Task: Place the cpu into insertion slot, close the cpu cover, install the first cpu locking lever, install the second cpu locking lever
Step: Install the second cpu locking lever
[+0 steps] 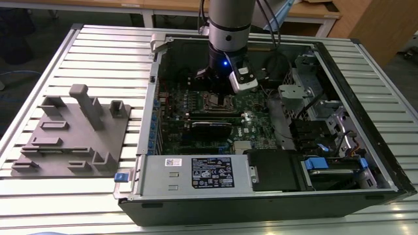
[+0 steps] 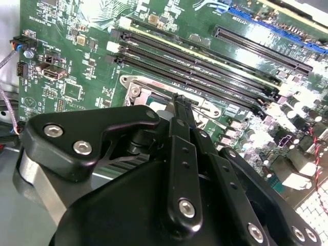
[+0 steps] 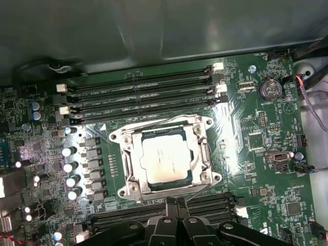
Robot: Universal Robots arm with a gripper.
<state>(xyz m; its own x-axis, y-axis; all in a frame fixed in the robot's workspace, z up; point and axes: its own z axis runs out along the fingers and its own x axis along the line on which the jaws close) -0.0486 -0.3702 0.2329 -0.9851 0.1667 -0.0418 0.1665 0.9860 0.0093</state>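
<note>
The claw [image 3: 176, 204] hangs just above the motherboard [image 3: 256, 154] beside the insertion slot [image 3: 165, 158], its two black fingers [image 2: 180, 110] pressed together into a narrow point with nothing seen between them. In the first wrist view the cpu [image 3: 165, 163] lies flat in the slot, its silver-grey top showing through the square cut-out of the cpu cover [image 3: 203, 156], which lies down over it inside the silvery rim. Long black memory slots [image 3: 143, 95] run along one side of the socket, and more run along the opposite side, by the fingertips.

In the exterior view the arm [image 1: 227, 29] reaches down into an open computer case [image 1: 339, 161] lying on its side, the claw [image 1: 216, 90] over the far part of the green board. A silver power supply box [image 1: 196, 174] sits at the near edge of the case. The case rests on a table of pale ribbed metal slats [image 1: 98, 54]. On the exterior view's left, just beside the case, a grey moulded fixture tray [image 1: 72, 137] with upright posts lies on the slats. Beyond the table stand wooden desks [image 1: 313, 12] on a dark floor [image 1: 39, 19].
</note>
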